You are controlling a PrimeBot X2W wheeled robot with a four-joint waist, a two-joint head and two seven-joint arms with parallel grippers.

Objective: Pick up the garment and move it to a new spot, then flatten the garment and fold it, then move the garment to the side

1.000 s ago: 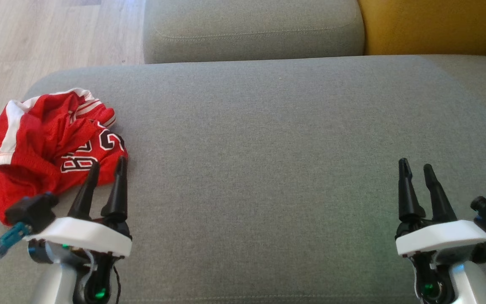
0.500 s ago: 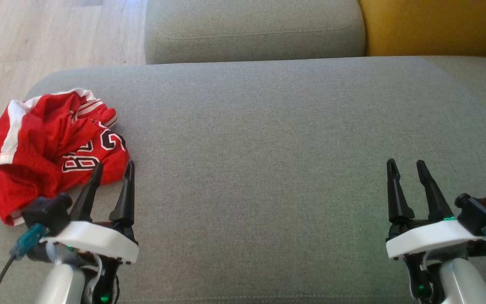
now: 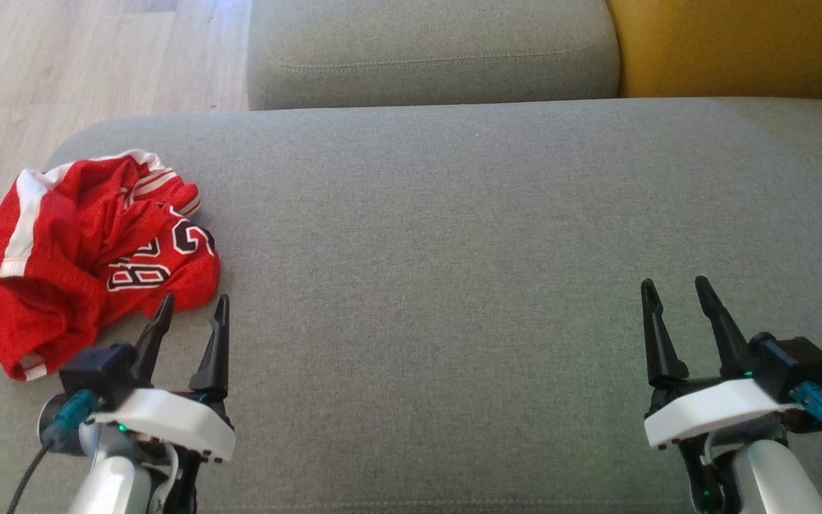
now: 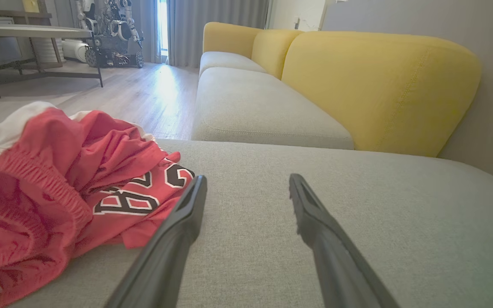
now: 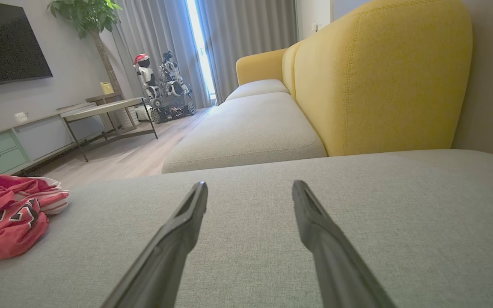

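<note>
The garment (image 3: 90, 250) is a red jersey with white trim and black-and-white lettering, lying crumpled at the left end of the grey cushion (image 3: 454, 250). In the left wrist view the garment (image 4: 58, 188) bunches up at the left, its edge just beside the left finger. My left gripper (image 3: 193, 303) stands open just below the garment's lower right corner, holding nothing. Far to the right, my right gripper (image 3: 671, 287) is open over bare cushion. The right wrist view has the garment (image 5: 7, 218) at its far left edge, well away from the open right gripper (image 5: 250, 186).
A second grey seat cushion (image 3: 425, 50) lies beyond, with a yellow backrest (image 3: 732, 43) at the top right. Wooden floor (image 3: 61, 64) runs past the cushion's left end. Across the room stand a low table (image 5: 101, 111), a cabinet and another robot (image 5: 161, 85).
Both grippers have drawn back toward the view's bottom edge, still open. The left one's tips have come off the garment's edge. The camera has shifted slightly.
</note>
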